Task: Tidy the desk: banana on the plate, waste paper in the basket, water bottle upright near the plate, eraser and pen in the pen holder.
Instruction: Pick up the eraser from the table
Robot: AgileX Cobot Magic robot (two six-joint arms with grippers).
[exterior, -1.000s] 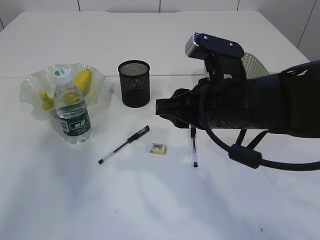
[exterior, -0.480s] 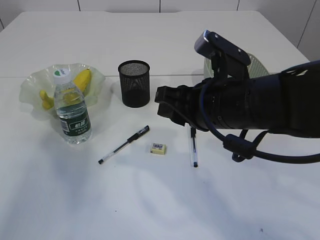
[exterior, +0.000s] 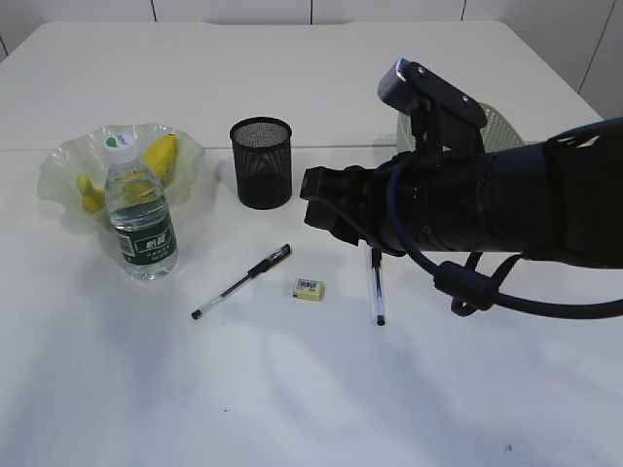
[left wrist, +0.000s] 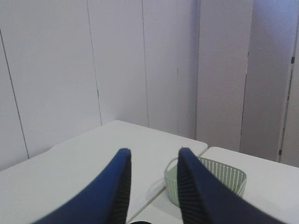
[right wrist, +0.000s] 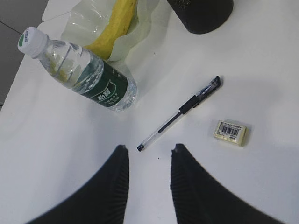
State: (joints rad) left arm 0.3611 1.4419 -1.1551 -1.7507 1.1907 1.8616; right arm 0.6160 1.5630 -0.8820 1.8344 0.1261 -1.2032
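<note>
A banana (exterior: 162, 154) lies on the clear wavy plate (exterior: 58, 165) at the left. The water bottle (exterior: 142, 219) stands upright in front of the plate. The black mesh pen holder (exterior: 261, 162) stands at mid-table. A black pen (exterior: 243, 280), a yellow eraser (exterior: 308, 289) and a second pen (exterior: 376, 290) lie on the table. My right gripper (exterior: 315, 204) hovers above them, open and empty; in the right wrist view (right wrist: 148, 150) its jaws are just short of the black pen's (right wrist: 180, 114) tip, the eraser (right wrist: 230, 132) to the right. My left gripper (left wrist: 154, 151) is open and empty, raised. No waste paper shows.
The green basket (exterior: 498, 125) stands at the back right, half hidden by my right arm; it also shows in the left wrist view (left wrist: 205, 182). In the right wrist view the bottle (right wrist: 88, 77), banana (right wrist: 114, 25) and pen holder (right wrist: 201, 14) lie beyond the jaws.
My right gripper has turned a little, its tip staying in place. In the last half second it barely moved. The objects have not moved.
</note>
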